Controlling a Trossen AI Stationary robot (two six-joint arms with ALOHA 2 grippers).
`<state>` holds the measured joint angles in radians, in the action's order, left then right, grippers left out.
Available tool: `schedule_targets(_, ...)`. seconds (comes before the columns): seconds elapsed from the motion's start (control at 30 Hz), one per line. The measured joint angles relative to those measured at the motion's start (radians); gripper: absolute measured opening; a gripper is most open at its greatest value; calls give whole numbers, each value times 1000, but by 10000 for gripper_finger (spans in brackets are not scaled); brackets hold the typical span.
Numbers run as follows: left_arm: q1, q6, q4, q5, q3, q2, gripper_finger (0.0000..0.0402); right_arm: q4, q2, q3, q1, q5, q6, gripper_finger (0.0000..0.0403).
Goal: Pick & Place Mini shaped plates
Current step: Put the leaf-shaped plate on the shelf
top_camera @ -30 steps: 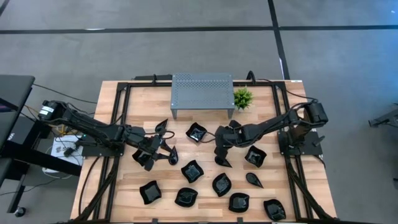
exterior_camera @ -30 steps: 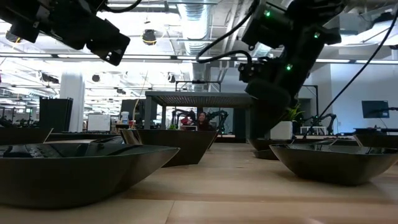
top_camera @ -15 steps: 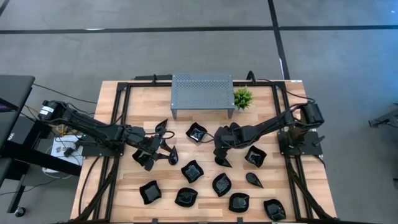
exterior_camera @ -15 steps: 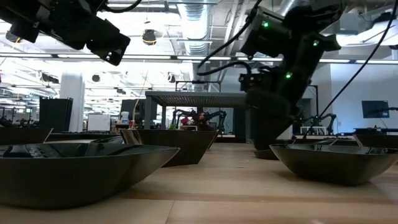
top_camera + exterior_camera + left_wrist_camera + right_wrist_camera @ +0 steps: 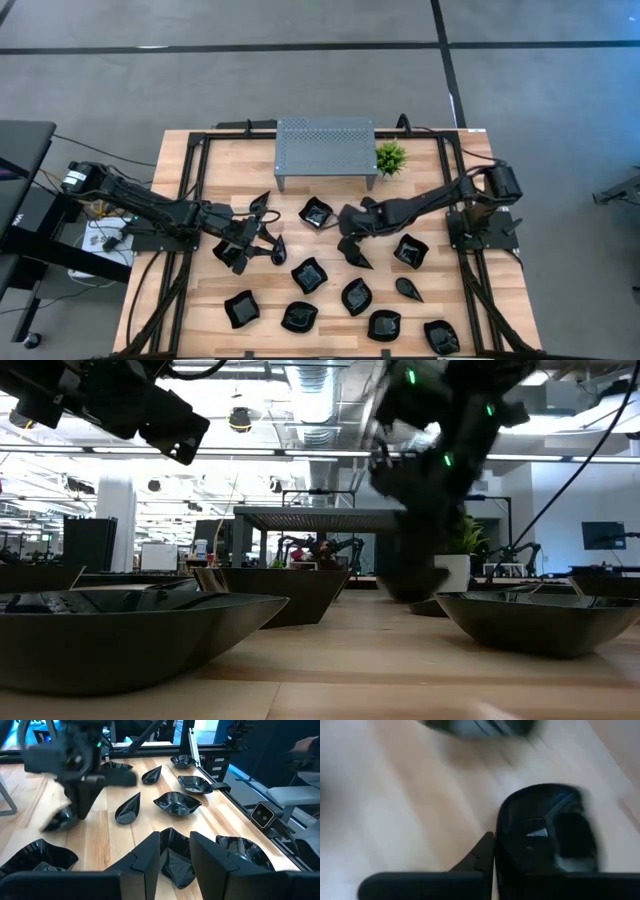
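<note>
Several glossy black mini shaped plates lie on the wooden table, among them a wavy one [image 5: 318,212], another [image 5: 308,275] and a leaf-shaped one [image 5: 408,289]. My right gripper [image 5: 350,238] is at the table's middle, pointing steeply down, shut on a small black plate [image 5: 545,830]. The same plate [image 5: 353,251] shows below that gripper in the high view. My left gripper [image 5: 255,243] waits above the table's left half, open, and a wavy plate [image 5: 172,862] on the table shows between its fingers. My right gripper pinches the plate's rim [image 5: 501,837] at the edge nearest the fingers. One finger [image 5: 481,854] is outside the rim, and the other seems to be inside the dish. The fingers come slanting from above. The plate [image 5: 410,582] hangs below them; whether it clears the table I cannot tell.
A grey perforated metal stand [image 5: 325,150] sits at the table's far middle, with a small green plant [image 5: 390,157] to its right. More plates [image 5: 384,325] fill the near half. Black frame rails [image 5: 190,190] run along the table's sides.
My right gripper has shut on the plate's rim and shifted a little toward the table's left edge, tipping slightly. The plate has gone along with it.
</note>
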<state>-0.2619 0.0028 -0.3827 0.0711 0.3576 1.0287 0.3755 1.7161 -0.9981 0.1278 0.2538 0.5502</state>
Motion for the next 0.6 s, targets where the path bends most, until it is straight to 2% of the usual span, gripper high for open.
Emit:
schedule_targets(0.13, 0, 0, 0, 0, 0, -23, 108, 80, -6, -134, 30, 11, -106, 6)
schedule_targets(0.33, 0, 0, 1, 0, 0, -95, 108, 89, -7, -302, 57, 143, -309, 2)
schedule_targets(0.47, 0, 1, 1, 0, 0, -174, 108, -69, -7, -341, 33, 280, -539, 5)
schedule_targets(0.6, 0, 1, 1, 0, 0, -238, 108, -307, -7, -341, -47, 292, -761, 2)
